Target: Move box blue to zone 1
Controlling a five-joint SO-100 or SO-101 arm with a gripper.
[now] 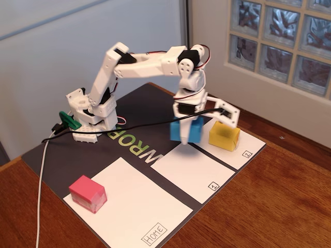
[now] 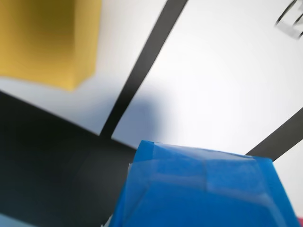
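Note:
My gripper [image 1: 185, 135] is shut on the blue box [image 1: 186, 130] and holds it slightly above the far end of zone 1 [image 1: 189, 168], a white patch with a boxed "1" in its near corner. One white finger [image 1: 184, 138] reaches below the box's front. In the wrist view the blue box [image 2: 203, 189] fills the bottom, close to the camera, and hides the fingertips. It casts a shadow on zone 1 [image 2: 213, 85].
A yellow box [image 1: 224, 137] sits on the patch marked "2" [image 1: 243, 152], just right of the blue box; it also shows in the wrist view [image 2: 47, 38]. A pink box [image 1: 88, 194] sits on the "Home" patch [image 1: 139, 214]. A black cable [image 1: 145, 129] crosses the dark mat.

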